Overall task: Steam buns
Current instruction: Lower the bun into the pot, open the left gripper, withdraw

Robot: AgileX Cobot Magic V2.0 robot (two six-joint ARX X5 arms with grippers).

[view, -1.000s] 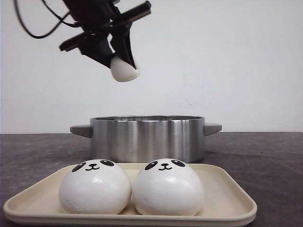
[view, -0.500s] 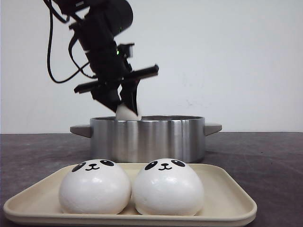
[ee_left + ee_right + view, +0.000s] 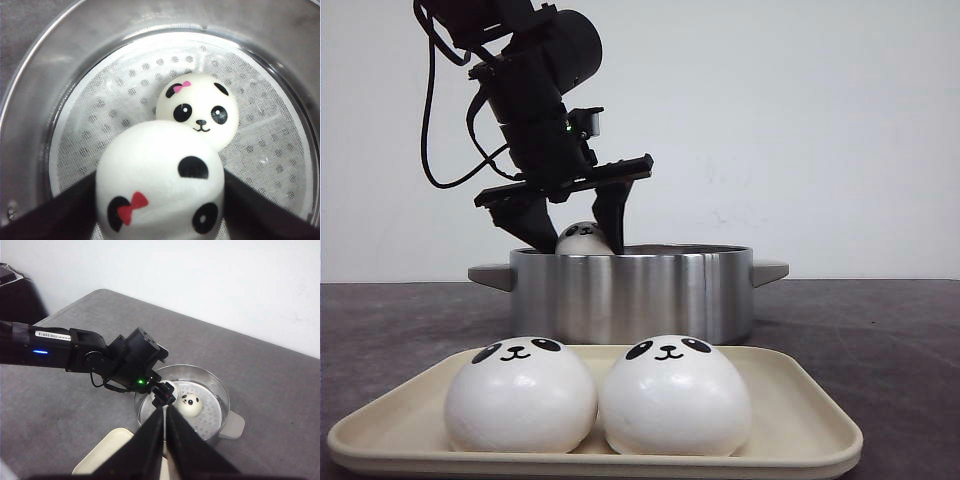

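My left gripper [image 3: 585, 243] reaches into the steel pot [image 3: 630, 290]. Its jaws stand apart on either side of a white panda bun with a red bow [image 3: 160, 185], which is above the perforated steamer liner [image 3: 110, 100]. That bun's top peeks over the rim in the front view [image 3: 582, 236]. A second bun with a pink bow [image 3: 197, 110] lies just beyond it in the pot. Two more panda buns [image 3: 520, 395] [image 3: 675, 395] sit side by side on the beige tray [image 3: 800, 420]. My right gripper [image 3: 165, 407] is shut and empty, high above the tray and pot.
The pot has grey side handles [image 3: 770, 270] and stands behind the tray on a dark grey table [image 3: 890, 340]. A white wall is behind. The left arm [image 3: 75, 355] stretches across the table to the pot's rim [image 3: 220, 390].
My left gripper came down from high above the pot into it with the red-bow bun. Its fingers have since spread wider and the bun is now between them above the liner.
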